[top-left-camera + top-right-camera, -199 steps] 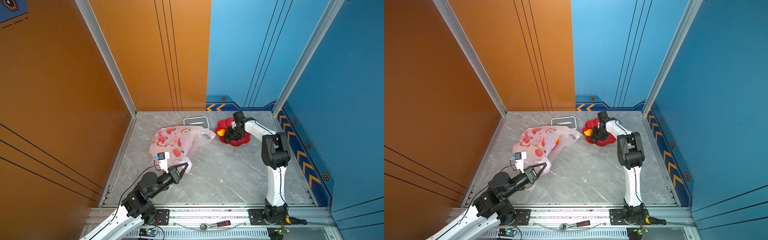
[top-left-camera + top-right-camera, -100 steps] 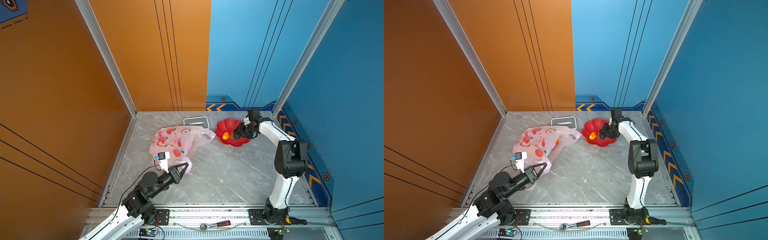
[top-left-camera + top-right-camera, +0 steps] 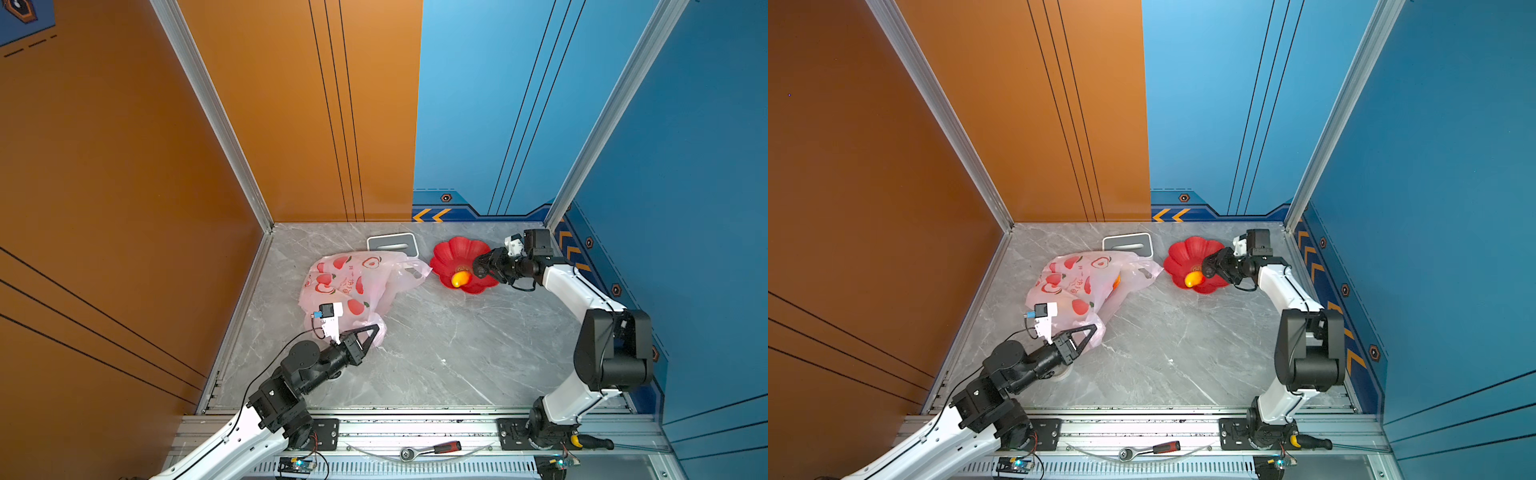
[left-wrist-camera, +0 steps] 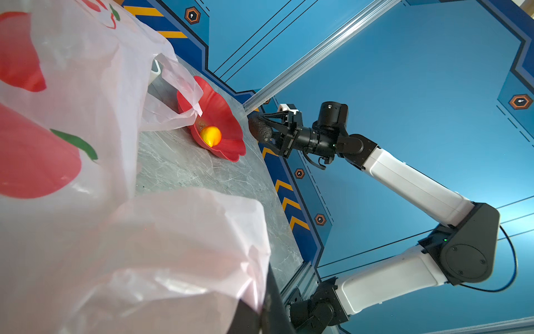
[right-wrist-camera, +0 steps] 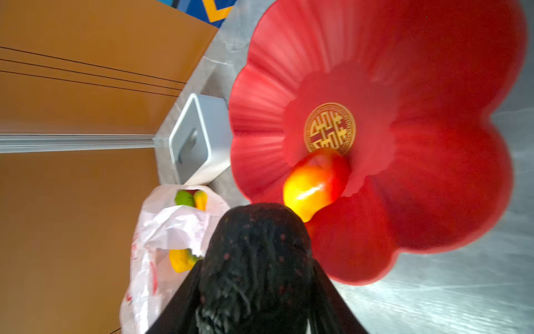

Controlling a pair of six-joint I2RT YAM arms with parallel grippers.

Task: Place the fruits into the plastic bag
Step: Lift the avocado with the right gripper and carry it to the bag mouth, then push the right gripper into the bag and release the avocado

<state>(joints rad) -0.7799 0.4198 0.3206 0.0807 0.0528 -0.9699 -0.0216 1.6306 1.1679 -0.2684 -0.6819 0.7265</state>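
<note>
Each arm comprised white link shells joined by black joint housings. The left arm carried a thin black cable running from its wrist camera mount, a white bracket with a black module and a blue connector. The right arm bore a round black elbow cover fixed with small screws, a green indicator light and a black cable loop. The left gripper and right gripper had black fingers built as skeletal triangular frames.
</note>
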